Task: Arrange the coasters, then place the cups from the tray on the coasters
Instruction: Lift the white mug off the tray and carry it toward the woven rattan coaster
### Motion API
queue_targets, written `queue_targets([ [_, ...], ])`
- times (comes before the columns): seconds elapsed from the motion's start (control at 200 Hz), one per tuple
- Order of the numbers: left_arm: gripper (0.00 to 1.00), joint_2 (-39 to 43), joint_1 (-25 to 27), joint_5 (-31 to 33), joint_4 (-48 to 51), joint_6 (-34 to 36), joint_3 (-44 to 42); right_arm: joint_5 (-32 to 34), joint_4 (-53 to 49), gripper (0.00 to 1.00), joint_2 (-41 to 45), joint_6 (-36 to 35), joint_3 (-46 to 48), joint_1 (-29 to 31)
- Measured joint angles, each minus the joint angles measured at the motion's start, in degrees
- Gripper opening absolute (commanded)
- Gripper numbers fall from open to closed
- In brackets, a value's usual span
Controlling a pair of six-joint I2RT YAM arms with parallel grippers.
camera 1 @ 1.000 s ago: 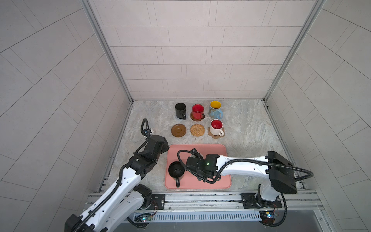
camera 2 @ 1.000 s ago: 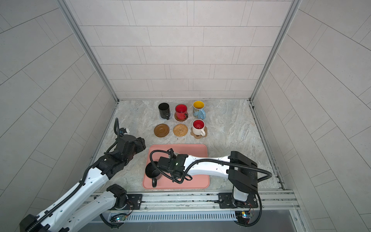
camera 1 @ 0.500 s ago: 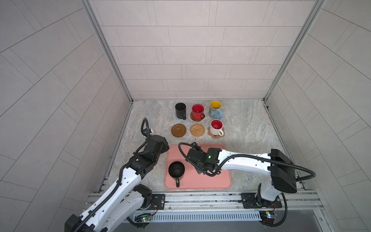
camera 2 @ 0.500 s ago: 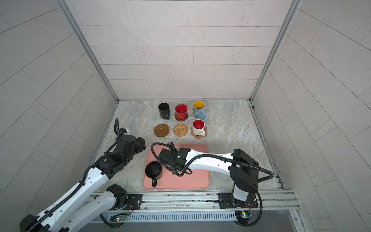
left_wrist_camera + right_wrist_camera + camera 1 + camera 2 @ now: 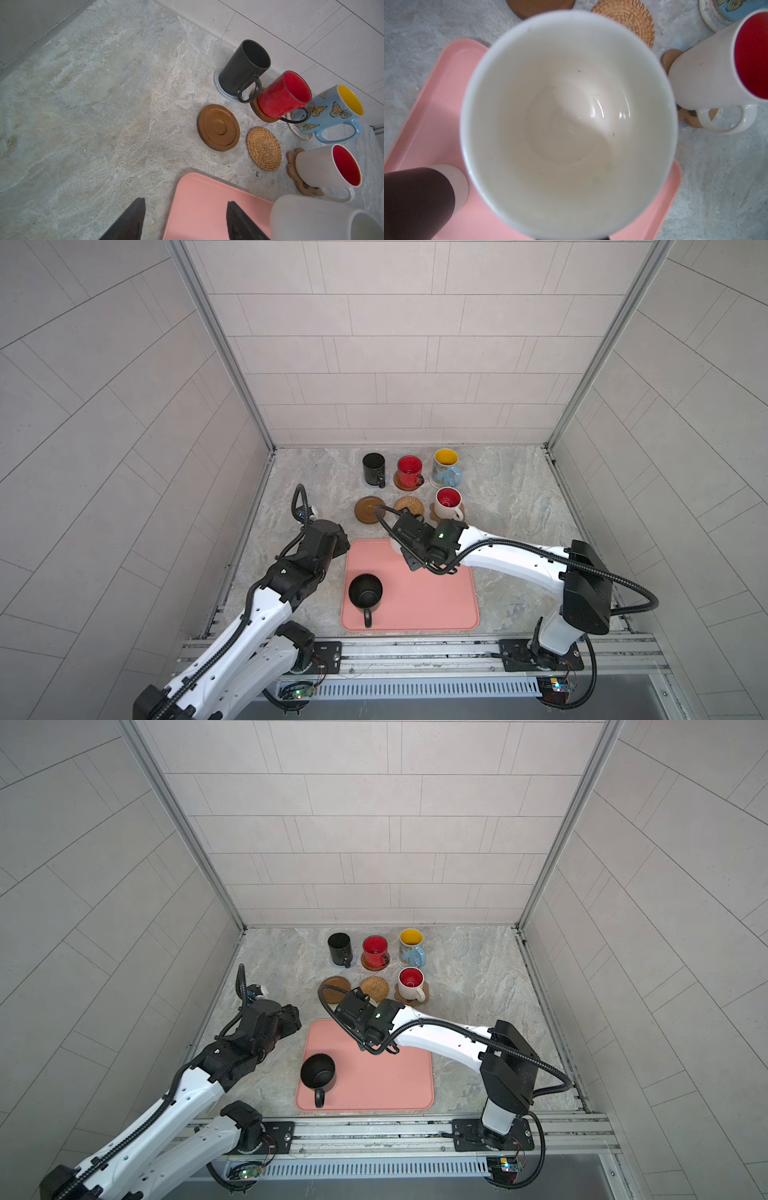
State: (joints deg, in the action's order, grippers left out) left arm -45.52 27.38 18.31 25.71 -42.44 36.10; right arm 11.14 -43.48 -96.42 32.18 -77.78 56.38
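My right gripper (image 5: 401, 543) is shut on the white cup (image 5: 566, 116) and holds it over the far edge of the pink tray (image 5: 436, 597). A black cup (image 5: 365, 593) stands on the tray's near left. Beyond the tray lie a bare brown grooved coaster (image 5: 369, 509) and a bare tan rattan coaster (image 5: 264, 148). Behind and beside them, a black cup (image 5: 373, 469), a red cup (image 5: 409, 470), a light blue cup (image 5: 446, 467) and a white cup with red inside (image 5: 448, 504) each stand on a coaster. My left gripper (image 5: 185, 220) hangs open over the tray's far left corner.
The cell's tiled back wall (image 5: 407, 364) rises just behind the far row of cups. Bare marble floor (image 5: 511, 506) lies to the right of the cups and to the left of the coasters. A metal rail (image 5: 415, 651) runs along the front.
My right gripper has carried the white cup from the middle of the tray to its far edge, toward the bare coasters. The left arm and the black cup have stayed put.
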Motion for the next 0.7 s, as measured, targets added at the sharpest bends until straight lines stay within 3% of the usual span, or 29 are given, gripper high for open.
queue_targets([
  [0.701, 0.69, 3.3, 0.0, 0.7, 1.8, 0.1, 0.0, -3.3, -0.3, 0.08, -10.5, -13.9, -11.8, -11.9],
])
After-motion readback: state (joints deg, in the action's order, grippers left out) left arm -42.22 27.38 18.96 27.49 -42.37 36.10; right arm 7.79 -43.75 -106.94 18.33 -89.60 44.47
